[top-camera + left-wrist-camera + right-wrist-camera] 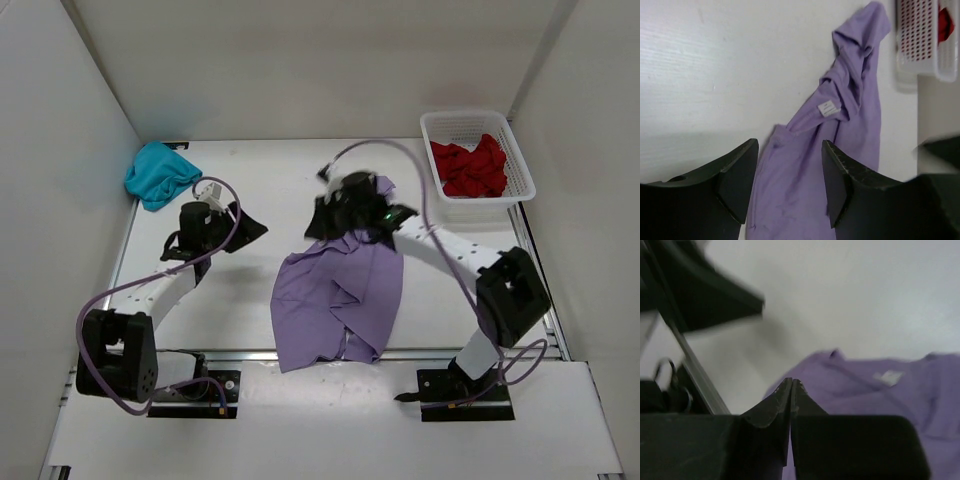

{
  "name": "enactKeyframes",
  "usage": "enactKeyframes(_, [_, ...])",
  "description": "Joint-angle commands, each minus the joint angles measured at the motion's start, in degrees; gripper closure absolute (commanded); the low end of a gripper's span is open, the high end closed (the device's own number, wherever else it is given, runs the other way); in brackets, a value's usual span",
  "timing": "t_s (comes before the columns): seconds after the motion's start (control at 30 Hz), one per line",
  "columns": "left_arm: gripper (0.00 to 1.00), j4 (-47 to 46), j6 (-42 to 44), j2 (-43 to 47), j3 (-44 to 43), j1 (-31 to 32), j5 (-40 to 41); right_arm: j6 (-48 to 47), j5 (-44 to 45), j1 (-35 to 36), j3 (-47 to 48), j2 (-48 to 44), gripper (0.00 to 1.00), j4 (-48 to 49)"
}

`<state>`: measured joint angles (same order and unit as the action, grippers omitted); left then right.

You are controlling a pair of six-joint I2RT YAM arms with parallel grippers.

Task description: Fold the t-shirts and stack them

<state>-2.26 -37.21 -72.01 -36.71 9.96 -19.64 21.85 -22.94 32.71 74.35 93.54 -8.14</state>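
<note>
Right gripper [791, 386] shut above crumpled pale lavender cloth t-shirt [335, 300], spreading step on white surface [262, 170]; left gripper [790, 160] part open, empty. Next likely: seize opposite edge, flatten.

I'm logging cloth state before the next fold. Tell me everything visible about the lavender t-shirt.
The lavender t-shirt is soft, plain pale purple cloth, unfolded and rumpled with deep creases. It lies mid-table, its wide end near the front edge. It narrows toward the far end, where the shut right pincer passes above it. A small white label shows on it. The open left pincer is off to its side, apart from it.
</note>
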Motion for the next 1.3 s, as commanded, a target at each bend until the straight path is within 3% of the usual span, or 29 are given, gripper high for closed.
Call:
enactKeyframes(0.0, [0.36, -2.03, -2.07, -0.32, -2.06, -2.48, -6.20, -5.66, 6.57, 9.17, -6.65, -0.20, 1.00, -3.18])
enactKeyframes(0.07, [0.36, -4.24, -3.39, -0.94, -0.83, -3.36, -7.69, -6.20, 9.65, 16.05, -8.86, -0.28, 0.94, -4.42])
enactKeyframes(0.13, [0.36, -5.73, -4.45, -1.99, -1.08, -4.77, -9.09, -8.13, 13.26, 24.03, -10.18, 0.41, 0.78, -5.13])
enactKeyframes(0.23, [0.37, -7.57, -6.46, -3.05, -1.17, -7.75, -11.81, -8.57, 19.40, 29.42, -8.87, 3.65, 0.55, -4.34])
enactKeyframes(0.43, [0.37, -7.41, -7.00, -1.29, -0.90, -9.95, -10.24, -10.16, 26.61, 31.10, -2.01, 13.16, 0.50, -2.94])
enactKeyframes(0.57, [0.37, -8.46, -9.19, -1.73, -1.52, -17.50, -13.75, -9.19, 28.21, 30.05, 1.85, 18.25, 0.48, -2.40])
enactKeyframes(0.7, [0.38, -7.50, -8.76, -1.38, -2.40, -19.36, -14.11, -8.40, 29.09, 29.61, 3.87, 21.86, 0.47, -2.93])
enactKeyframes(0.83, [0.37, -8.02, -8.93, -2.08, -1.96, -19.53, -13.85, -8.40, 28.91, 30.04, 3.87, 23.53, 0.53, -2.84])
enactKeyframes(0.93, [0.37, -8.28, -8.93, -2.00, -1.87, -19.53, -13.85, -7.79, 29.79, 29.78, 5.19, 25.20, 0.92, -5.30])
enactKeyframes(0.97, [0.38, -8.11, -9.11, -1.39, -1.79, -20.14, -14.28, -7.70, 30.49, 29.61, 5.19, 24.94, 0.97, -6.00])
enactKeyframes(1.13, [0.38, -7.93, -9.37, -0.15, -1.70, -19.89, -13.06, -10.15, 29.36, 24.00, 3.78, 15.21, 1.00, -2.76])
enactKeyframes(1.27, [0.37, -8.37, -9.37, 0.11, -1.17, -19.19, -13.50, -9.03, 11.63, 12.93, 20.60, 12.54, 1.00, -4.60])
